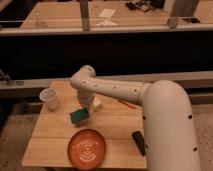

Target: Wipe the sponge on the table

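Note:
A small teal-green sponge (79, 116) is held by my gripper just above the light wood table (55, 137), just behind the orange plate. My white arm reaches in from the right and bends down over the table's middle. The gripper (93, 104) hangs at the sponge's upper right corner, holding it. The gripper is in plain view below the arm's wrist.
An orange plate (87, 148) sits near the table's front edge. A white cup (49, 98) stands at the back left, and a small black block (138, 142) lies front right by my arm. A thin orange stick (127, 104) lies behind. A long workbench (100, 20) runs beyond.

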